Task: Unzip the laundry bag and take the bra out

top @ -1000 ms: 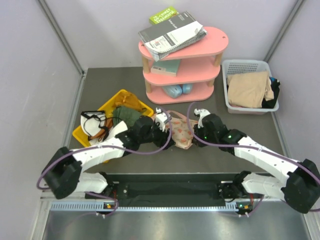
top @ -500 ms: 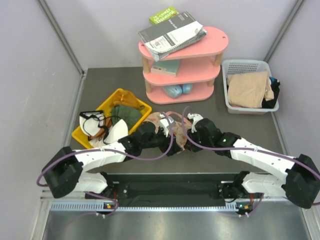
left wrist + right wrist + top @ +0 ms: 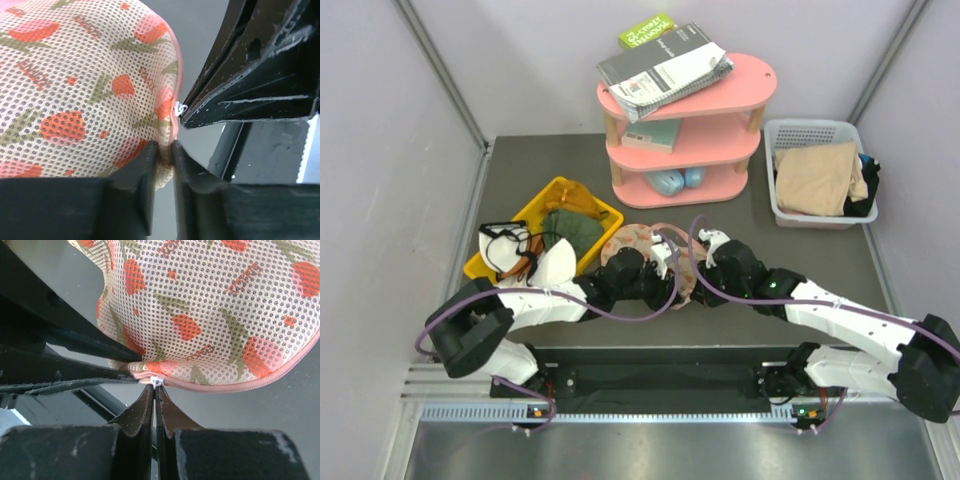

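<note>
1. Pinching the small white zipper pull (image 3: 156,381) with the right gripper (image 3: 155,390), fingers pressed together on it.
2. Clamping the laundry bag (image 3: 75,75) at its pink seam with the left gripper (image 3: 164,152), just beside that pull.
3. Holding the bag between both wrists over the dark table (image 3: 800,250), in front of the pink shelf (image 3: 740,85), near the yellow bin (image 3: 595,200).

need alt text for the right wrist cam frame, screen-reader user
The right gripper has its jaws shut on the small white zipper pull at the pink-trimmed edge of the laundry bag, whose cream mesh with red fruit print fills the upper frame. From the left, the left gripper pinches the same edge beside the pull.
</note>
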Robot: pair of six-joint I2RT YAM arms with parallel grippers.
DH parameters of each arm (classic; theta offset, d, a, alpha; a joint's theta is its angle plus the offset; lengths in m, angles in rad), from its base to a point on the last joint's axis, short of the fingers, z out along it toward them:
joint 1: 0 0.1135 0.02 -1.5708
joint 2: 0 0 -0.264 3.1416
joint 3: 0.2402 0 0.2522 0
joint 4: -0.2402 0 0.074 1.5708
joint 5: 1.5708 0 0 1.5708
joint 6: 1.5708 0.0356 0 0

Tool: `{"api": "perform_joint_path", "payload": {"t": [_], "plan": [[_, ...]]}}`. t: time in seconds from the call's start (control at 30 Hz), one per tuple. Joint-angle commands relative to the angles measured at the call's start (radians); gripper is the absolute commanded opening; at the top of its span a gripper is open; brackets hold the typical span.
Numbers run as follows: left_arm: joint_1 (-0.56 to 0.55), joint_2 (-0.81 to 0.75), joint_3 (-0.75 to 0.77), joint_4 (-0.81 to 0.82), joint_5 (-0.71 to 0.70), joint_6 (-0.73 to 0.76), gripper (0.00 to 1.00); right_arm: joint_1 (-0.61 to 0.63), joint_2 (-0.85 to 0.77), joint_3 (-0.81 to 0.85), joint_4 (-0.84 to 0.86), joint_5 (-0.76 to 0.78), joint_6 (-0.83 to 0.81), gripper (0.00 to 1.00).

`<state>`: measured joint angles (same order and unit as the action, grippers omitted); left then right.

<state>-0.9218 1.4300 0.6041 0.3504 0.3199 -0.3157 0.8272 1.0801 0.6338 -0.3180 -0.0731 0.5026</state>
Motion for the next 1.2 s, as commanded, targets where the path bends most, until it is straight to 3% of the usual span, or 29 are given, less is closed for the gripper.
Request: {"api": "perform_joint_path", "payload": {"t": [0.0, 0.07, 0.53, 0.97, 1.0, 1.03, 1.07, 1.1, 1.17], "plan": [[-0.009, 0.023, 0.028, 0.059, -0.018, 0.001, 0.15, 0.016, -0.034, 0.007, 0.048, 0.002, 0.017, 0.0], [-0.011, 0.026, 0.026, 0.059, -0.021, 0.0, 0.0, 0.018, -0.035, 0.003, 0.048, 0.002, 0.02, 0.0], [-0.011, -0.013, -0.036, 0.041, -0.048, -0.003, 0.0, 0.01, -0.046, 0.02, -0.046, 0.07, -0.001, 0.0], [-0.011, -0.149, -0.112, -0.027, -0.094, -0.019, 0.0, -0.065, -0.043, 0.015, -0.084, 0.095, -0.07, 0.0], [-0.011, -0.152, -0.112, -0.033, -0.102, -0.025, 0.02, -0.065, -0.039, 0.014, -0.073, 0.09, -0.072, 0.0], [-0.011, -0.158, -0.11, -0.04, -0.108, -0.037, 0.1, -0.065, -0.036, 0.012, -0.069, 0.082, -0.073, 0.0], [-0.011, -0.16, -0.103, -0.06, -0.113, -0.042, 0.36, -0.063, -0.036, 0.012, -0.066, 0.079, -0.075, 0.0], [-0.011, -0.164, -0.098, -0.076, -0.133, -0.046, 0.49, -0.063, -0.032, 0.012, -0.066, 0.079, -0.075, 0.0], [-0.011, -0.187, -0.08, -0.112, -0.178, -0.052, 0.6, -0.063, -0.039, 0.01, -0.067, 0.079, -0.075, 0.0]]}}
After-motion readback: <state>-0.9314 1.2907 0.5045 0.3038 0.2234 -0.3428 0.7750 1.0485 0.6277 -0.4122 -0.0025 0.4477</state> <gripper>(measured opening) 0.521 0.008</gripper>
